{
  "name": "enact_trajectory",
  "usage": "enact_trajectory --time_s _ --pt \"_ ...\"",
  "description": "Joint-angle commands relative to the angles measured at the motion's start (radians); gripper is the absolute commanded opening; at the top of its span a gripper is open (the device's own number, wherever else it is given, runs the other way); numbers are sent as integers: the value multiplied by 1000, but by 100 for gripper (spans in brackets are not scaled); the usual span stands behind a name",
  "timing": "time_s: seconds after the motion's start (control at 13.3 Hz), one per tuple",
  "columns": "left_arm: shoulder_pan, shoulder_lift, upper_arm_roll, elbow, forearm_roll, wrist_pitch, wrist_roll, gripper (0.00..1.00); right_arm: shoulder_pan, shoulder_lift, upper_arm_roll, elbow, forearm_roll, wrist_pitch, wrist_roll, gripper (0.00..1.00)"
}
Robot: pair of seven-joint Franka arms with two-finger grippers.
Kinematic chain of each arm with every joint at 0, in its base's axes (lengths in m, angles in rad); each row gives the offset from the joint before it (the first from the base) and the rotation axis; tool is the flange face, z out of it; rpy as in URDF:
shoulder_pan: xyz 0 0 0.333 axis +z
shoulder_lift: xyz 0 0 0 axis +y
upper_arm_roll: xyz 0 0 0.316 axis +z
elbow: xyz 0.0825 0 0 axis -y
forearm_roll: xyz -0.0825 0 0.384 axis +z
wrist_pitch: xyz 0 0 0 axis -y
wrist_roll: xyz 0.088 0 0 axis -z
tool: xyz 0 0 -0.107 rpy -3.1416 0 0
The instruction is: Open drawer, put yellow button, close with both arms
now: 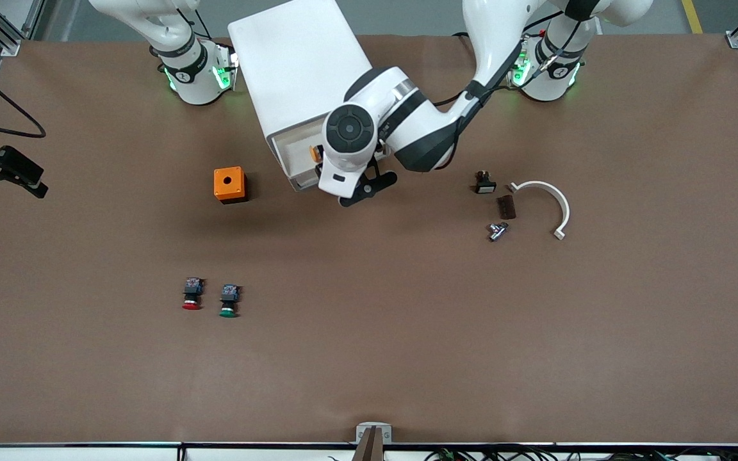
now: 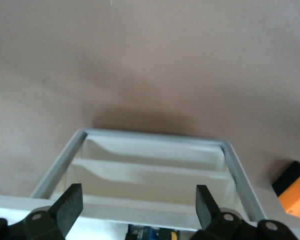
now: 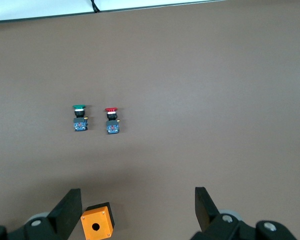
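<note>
The white cabinet (image 1: pixel 298 70) stands between the arms' bases. Its uppermost drawer (image 1: pixel 292 155) is pulled out toward the front camera. The yellow button (image 1: pixel 314 152) lies inside it, partly under the left wrist. My left gripper (image 1: pixel 359 190) hangs just over the drawer's front, open and empty. In the left wrist view, the open gripper (image 2: pixel 137 205) is above the open drawer, and the button's blue and yellow (image 2: pixel 152 233) shows in the drawer (image 2: pixel 90 227). My right gripper (image 3: pixel 137 207) is open and empty, high over the table and at the left edge of the front view.
An orange box with a hole (image 1: pixel 230 184) sits beside the cabinet toward the right arm's end. Red-capped (image 1: pixel 192 294) and green-capped (image 1: pixel 229 301) buttons lie nearer the front camera. Toward the left arm's end lie a black switch (image 1: pixel 484 182), a brown piece (image 1: pixel 506 206), a metal part (image 1: pixel 498 230) and a white curved clamp (image 1: pixel 551 202).
</note>
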Motion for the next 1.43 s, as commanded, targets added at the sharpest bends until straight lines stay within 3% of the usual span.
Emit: enact_trajectory --time_s 0.0,0.83,1.05,1.35 --pt "-27 -12 -1 -14 -56 11 -28 99 -25 -13 22 -7 -3 1 -14 100" --pt "-66 -8 -3 -25 -96 11 -23 99 -28 -15 20 -10 -3 4 -15 100" --pt "-20 -17 60 -18 -55 11 -7 99 -25 -13 13 -10 -3 0 -15 100" --pt "71 -121 132 -18 89 11 1 99 -28 -13 13 -10 -3 -3 -26 100"
